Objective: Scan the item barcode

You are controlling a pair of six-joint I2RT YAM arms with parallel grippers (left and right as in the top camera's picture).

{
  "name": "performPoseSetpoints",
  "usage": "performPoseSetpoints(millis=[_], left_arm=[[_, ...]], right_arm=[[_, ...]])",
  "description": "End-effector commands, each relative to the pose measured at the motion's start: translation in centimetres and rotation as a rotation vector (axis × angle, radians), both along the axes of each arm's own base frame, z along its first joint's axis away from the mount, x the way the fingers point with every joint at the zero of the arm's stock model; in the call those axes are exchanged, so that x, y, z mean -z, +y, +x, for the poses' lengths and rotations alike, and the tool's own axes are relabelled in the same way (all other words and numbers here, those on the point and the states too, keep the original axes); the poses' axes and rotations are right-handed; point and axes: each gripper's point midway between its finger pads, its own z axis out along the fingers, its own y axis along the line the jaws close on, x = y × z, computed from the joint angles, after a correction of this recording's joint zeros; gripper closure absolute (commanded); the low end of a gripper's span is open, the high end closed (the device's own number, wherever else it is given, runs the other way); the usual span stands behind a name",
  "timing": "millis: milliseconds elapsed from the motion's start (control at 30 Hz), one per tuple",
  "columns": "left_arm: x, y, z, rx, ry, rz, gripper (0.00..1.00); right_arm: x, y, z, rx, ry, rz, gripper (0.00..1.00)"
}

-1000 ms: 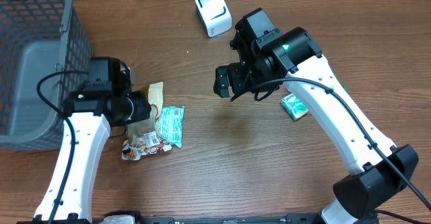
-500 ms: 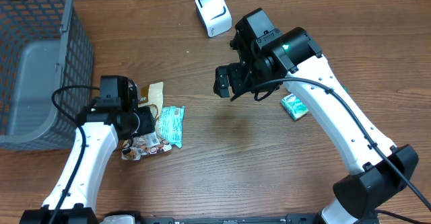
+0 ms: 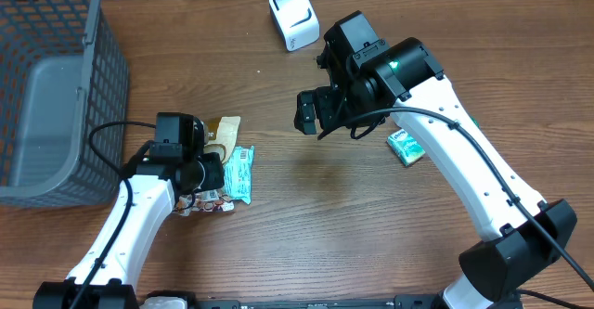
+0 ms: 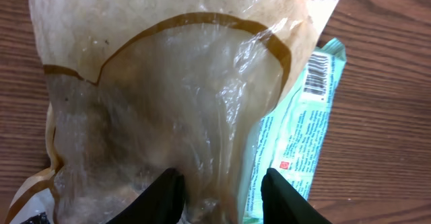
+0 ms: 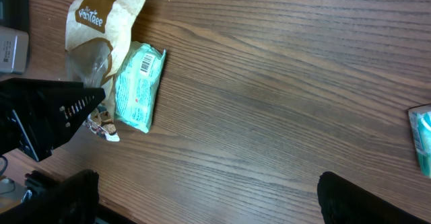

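Grips the tan-and-clear bag with the left gripper, left of centre in the overhead view. Clamps onto the bag's crinkled clear part, with one black finger on each side at the bottom of the left wrist frame. Cannot tell whether the bag rests on the wooden table or hangs just above it. Points the bag's brown-printed end toward the top of the frame. Overlaps, along the bag's right edge, a teal packet with its barcode face up. Shows a crumpled printed part at the bag's lower end. Holds the right gripper above the table at upper centre, jaws spread wide with nothing between. Shows a white device at top centre, a green box right of centre, and a grey mesh basket in the upper left corner.
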Motion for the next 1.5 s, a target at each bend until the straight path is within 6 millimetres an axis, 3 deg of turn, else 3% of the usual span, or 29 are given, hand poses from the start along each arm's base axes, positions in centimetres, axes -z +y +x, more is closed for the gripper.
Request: performPoseSetpoints(millis=[0,267,400,533,600,667,733,800,1467], left_arm=[[0.7,0.7,-0.6,-0.024,0.018,0.047,0.65],[0.7,3.7,-0.6,-0.095,0.017,0.208,0.66],[0.3,4.2,-0.3,-0.129,0.005,0.230,0.62],[-1.2,2.9,0.7,-0.109,-0.012,0.158,0.58],[-2.4,0.8,1.5,-0.060,-0.027,0.054,0.59],[-3.2,-1.4,1.8,0.007,-0.041,-0.050,0.65],[-3.4,-2.3,1.7,0.028,-0.038,-0.102,0.71],[-3.2,-2.0,1.3,0.021,-0.021,-0.084,0.84],[-0.5,-1.3,0.0,0.028,0.024,-0.020,0.81]], right_arm=[[-0.8,0.0,0.2,0.001,-0.021,0.014,0.00],[-0.8,0.0,0.2,0.001,-0.021,0.014,0.00],[-0.8,0.0,0.2,0.001,-0.021,0.014,0.00],[-0.8,0.0,0.2,0.001,-0.021,0.014,0.00],[-0.8,0.0,0.2,0.001,-0.022,0.014,0.00],[-0.8,0.0,0.2,0.001,-0.021,0.014,0.00],[-0.8,0.0,0.2,0.001,-0.022,0.014,0.00],[-0.8,0.0,0.2,0.001,-0.021,0.014,0.00],[-0.8,0.0,0.2,0.001,-0.021,0.014,0.00]])
